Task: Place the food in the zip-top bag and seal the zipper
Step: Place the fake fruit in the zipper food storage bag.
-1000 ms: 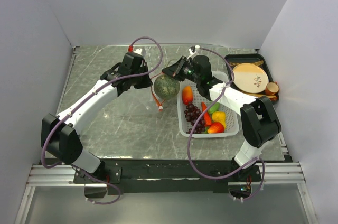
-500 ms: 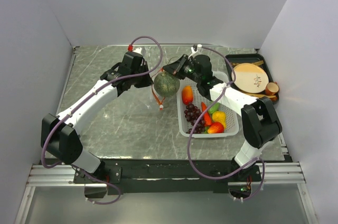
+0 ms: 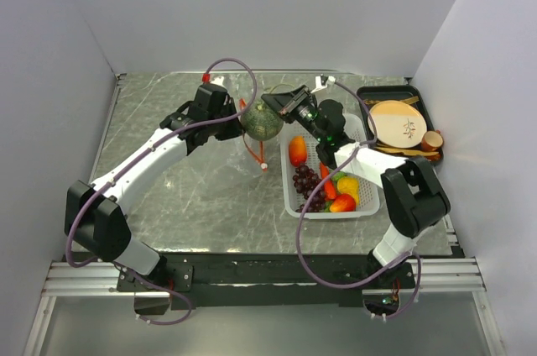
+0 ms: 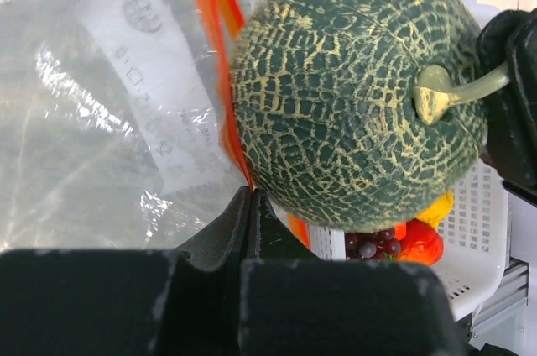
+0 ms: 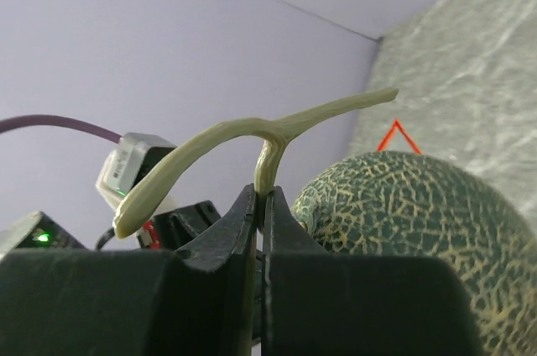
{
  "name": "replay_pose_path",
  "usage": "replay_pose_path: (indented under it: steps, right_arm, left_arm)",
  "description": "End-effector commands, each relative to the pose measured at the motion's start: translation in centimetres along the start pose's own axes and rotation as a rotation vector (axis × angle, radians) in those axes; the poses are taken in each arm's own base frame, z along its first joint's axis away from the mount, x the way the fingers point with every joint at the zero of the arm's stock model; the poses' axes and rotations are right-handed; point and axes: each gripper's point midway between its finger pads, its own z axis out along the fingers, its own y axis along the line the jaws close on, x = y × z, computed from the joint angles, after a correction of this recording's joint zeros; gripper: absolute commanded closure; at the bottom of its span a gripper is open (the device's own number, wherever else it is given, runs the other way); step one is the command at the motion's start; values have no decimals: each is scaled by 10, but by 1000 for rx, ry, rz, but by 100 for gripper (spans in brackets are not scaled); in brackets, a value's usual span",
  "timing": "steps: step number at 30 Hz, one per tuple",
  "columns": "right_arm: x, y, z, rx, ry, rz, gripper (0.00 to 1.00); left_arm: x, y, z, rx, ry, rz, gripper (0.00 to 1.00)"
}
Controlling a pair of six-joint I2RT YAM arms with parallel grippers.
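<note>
Right fingers [image 5: 225, 243] pinch melon stem [image 5: 277, 126] — left fingers [image 4: 220, 234] clamp zipper [image 4: 211, 70].

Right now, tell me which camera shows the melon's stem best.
Right wrist: the whole stem shows close up, pinched in the right gripper. Left wrist shows just its base and one branch on the melon; in the top view it is too small to make out.

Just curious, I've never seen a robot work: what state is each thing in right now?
Left pincer: shut on the zipper.
Right pincer: shut on the melon stem.
Melon: lifted, hanging.
Zip-top bag: held by its edge, unsealed.
Basket: holds toy food.
</note>
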Motion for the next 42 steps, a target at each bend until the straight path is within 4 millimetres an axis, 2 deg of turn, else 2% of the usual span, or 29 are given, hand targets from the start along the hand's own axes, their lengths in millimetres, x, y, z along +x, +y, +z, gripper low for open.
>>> replay_pose_path:
  steps: [1, 8, 11, 13, 17, 21, 22, 27, 32, 37, 42]
  right_arm:
    - [-3, 38, 4, -182, -18, 81, 100]
    - [13, 15, 5, -45, 25, 22, 100]
    - [23, 9, 2, -45, 63, 8, 100]
    - [31, -7, 2, 42, 108, -17, 100]
    - [43, -16, -6, 81, 145, -98, 100]
    - [50, -4, -15, 5, 171, -107, 100]
    - [46, 10, -15, -56, 147, -114, 100]
    - [33, 43, -19, -190, 80, -119, 100]
    - [25, 58, -18, -256, 33, -119, 100]
    - [26, 48, -11, -256, 11, -116, 100]
    - [36, 17, -1, -148, 48, -111, 100]
  left_arm:
    - [-19, -23, -15, 87, -68, -16, 99]
    - [-29, -27, -31, 106, -120, -19, 99]
    - [-35, -25, -32, 89, -146, -18, 99]
    - [-34, -23, -31, 77, -141, -14, 99]
    - [-37, -24, -29, 73, -144, -10, 99]
    - [-35, -25, -25, 79, -134, -17, 99]
    - [-33, -25, -23, 80, -127, -18, 99]
    - [-30, -27, -20, 94, -111, -25, 99]
    - [-29, -30, -19, 112, -110, -39, 99]
    - [-31, -36, -21, 137, -111, -43, 99]
    - [-32, -40, -24, 158, -112, -50, 99]
